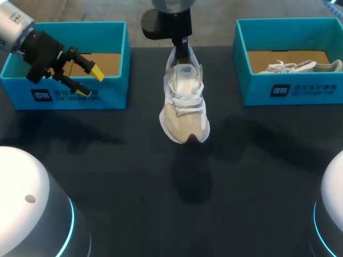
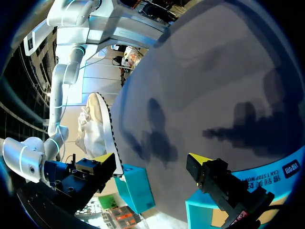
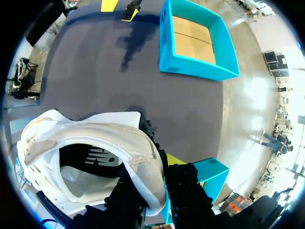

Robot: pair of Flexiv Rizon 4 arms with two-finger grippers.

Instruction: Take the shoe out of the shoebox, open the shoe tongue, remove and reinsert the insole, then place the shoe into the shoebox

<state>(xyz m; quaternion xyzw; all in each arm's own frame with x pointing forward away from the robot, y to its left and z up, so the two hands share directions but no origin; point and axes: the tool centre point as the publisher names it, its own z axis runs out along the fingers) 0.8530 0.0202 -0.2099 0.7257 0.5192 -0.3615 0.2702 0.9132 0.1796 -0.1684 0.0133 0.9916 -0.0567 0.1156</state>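
1. The shoe (image 1: pixel 184 101) is out of the box, over the middle of the table (image 1: pixel 107 176). It is tipped toe-down and toe toward the robot, heel up. I can't tell whether the toe touches the table or hangs just above it.
2. The right gripper (image 3: pixel 155 191) is clamped on the heel collar, one finger inside the shoe and one outside. That's the only thing holding the shoe.
3. My read on the step: the insole work is done and the shoe is on its way to the shoebox. The laces (image 1: pixel 185 105) lie across the upper, with the tongue (image 1: pixel 185 84) flat under them. The right wrist view shows a dark footbed inside, so the insole (image 3: pixel 95 160) is probably in place.
4. The next move needs only the right arm. The left gripper (image 1: pixel 90 82) has its fingers apart and holds nothing. It hangs over the front wall of the left shoebox (image 1: pixel 110 97), well apart from the shoe. It can stay there while the right gripper carries the shoe into the right shoebox. The right gripper must hold firm or the shoe will pivot.
5. Containers, far side of the table:
   - Left shoebox: only a bare cardboard liner (image 1: pixel 110 61) shows inside. The right shoebox is the likely return slot.
   - Right shoebox (image 1: pixel 300 90): a second shoe (image 1: pixel 300 66), pale, lies on its side on cardboard.
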